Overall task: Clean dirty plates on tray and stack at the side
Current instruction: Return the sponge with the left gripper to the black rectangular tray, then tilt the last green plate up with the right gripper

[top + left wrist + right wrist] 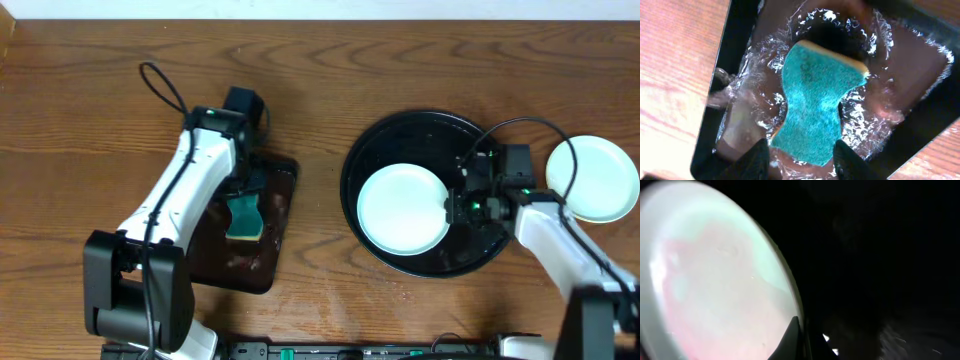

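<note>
A white plate (402, 208) with faint pink smears lies in the left half of the round black tray (425, 135). My right gripper (452, 208) is at the plate's right rim. In the right wrist view the gripper (805, 340) has one finger on the inside of the plate (715, 280), tight against the rim, over the tray (880, 255); it looks shut on the rim. A second pale plate (592, 178) sits on the table right of the tray. A third plate is not in view. My left gripper (243, 198) is open, its fingers (804, 161) above the far end of a teal sponge (815, 100).
The sponge (243, 218) lies in a small dark rectangular tray (272, 250) holding shallow wet film (880, 115), left of centre on the wooden table (320, 90). Cables run from both arms above the trays.
</note>
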